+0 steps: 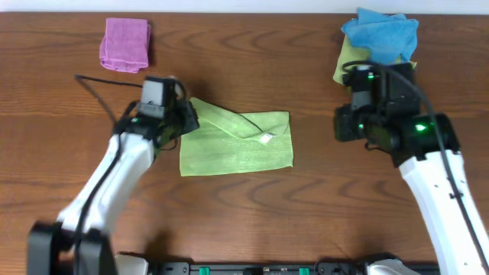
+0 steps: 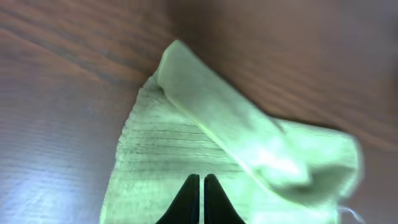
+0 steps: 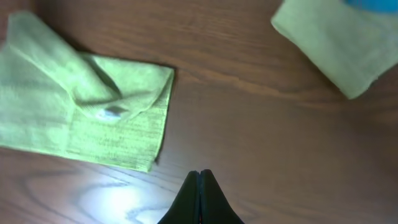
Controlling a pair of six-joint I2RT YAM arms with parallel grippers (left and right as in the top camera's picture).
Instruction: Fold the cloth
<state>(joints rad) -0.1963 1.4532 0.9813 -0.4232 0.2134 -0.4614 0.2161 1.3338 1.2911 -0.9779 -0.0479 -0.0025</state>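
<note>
Lime-green cloth [image 1: 237,143] lies mid wooden table [image 1: 306,214], its 10 o'clock corner flopped over as a diagonal flap toward the white tag [image 1: 267,138]; left gripper [image 2: 200,177] sits at cloth's 9 o'clock edge, fingers pressed together over fabric, nothing pinched. Right gripper [image 3: 200,172] hangs at cloth's 3 o'clock, well apart over bare wood, closed on nothing; pink cloth [image 1: 125,44] at table's 11 o'clock, blue cloth [image 1: 380,34] atop yellow-green cloth [image 1: 345,67] at 1 o'clock
</note>
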